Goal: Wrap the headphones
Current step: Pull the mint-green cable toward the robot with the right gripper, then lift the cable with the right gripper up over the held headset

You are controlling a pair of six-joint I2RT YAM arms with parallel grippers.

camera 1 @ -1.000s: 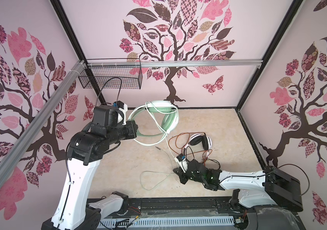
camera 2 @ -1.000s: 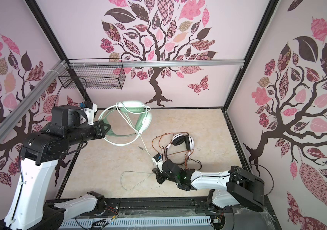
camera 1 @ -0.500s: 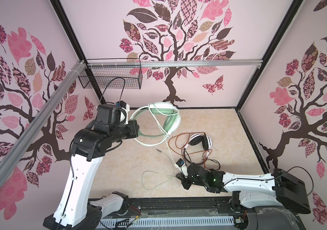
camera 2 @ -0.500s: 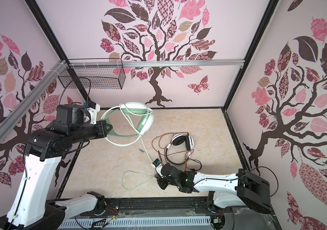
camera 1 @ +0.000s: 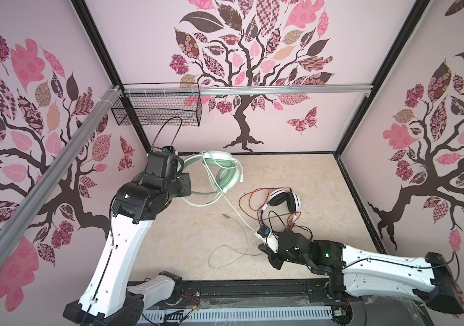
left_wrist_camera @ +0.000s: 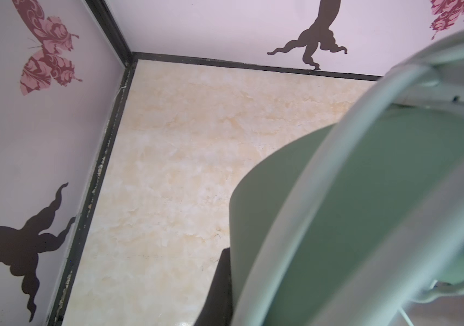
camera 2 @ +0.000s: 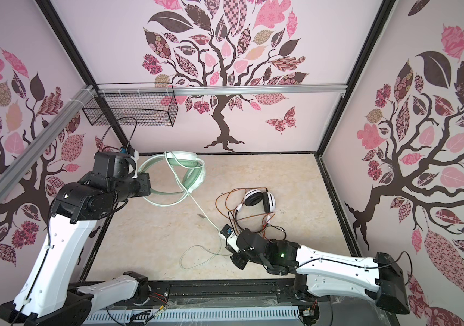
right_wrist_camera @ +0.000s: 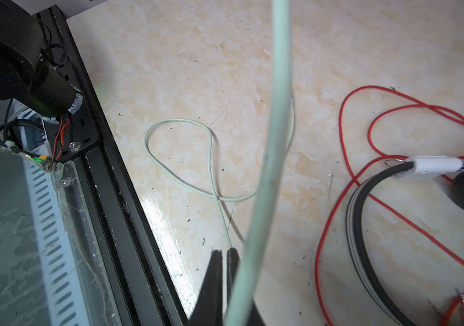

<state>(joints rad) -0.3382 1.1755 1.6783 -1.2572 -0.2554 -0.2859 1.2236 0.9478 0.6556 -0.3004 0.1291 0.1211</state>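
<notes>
— Where do your end effectors stand?

— My left end effector (camera 1: 185, 184) is clamped tight on the headband of the mint-green headphones (camera 1: 226, 175), over the back-left part of the tabletop (camera 1: 295, 169). The ear cups do not touch the surface.

— And the right?

— My right end effector (right_wrist_camera: 224, 255) is low near the front edge, its jaws pinched together on the pale green cable (right_wrist_camera: 281, 84). That cable runs from the mint pair across the tabletop, passes close through my right wrist view, and lies in a crossed loop just ahead of the fingertips.

— The other pair?

— The white-and-black headphones (camera 1: 278, 197) lie right of centre, between the mint pair and my right arm. Their orange-red cable (right_wrist_camera: 340, 127) sprawls loose around them.
</notes>
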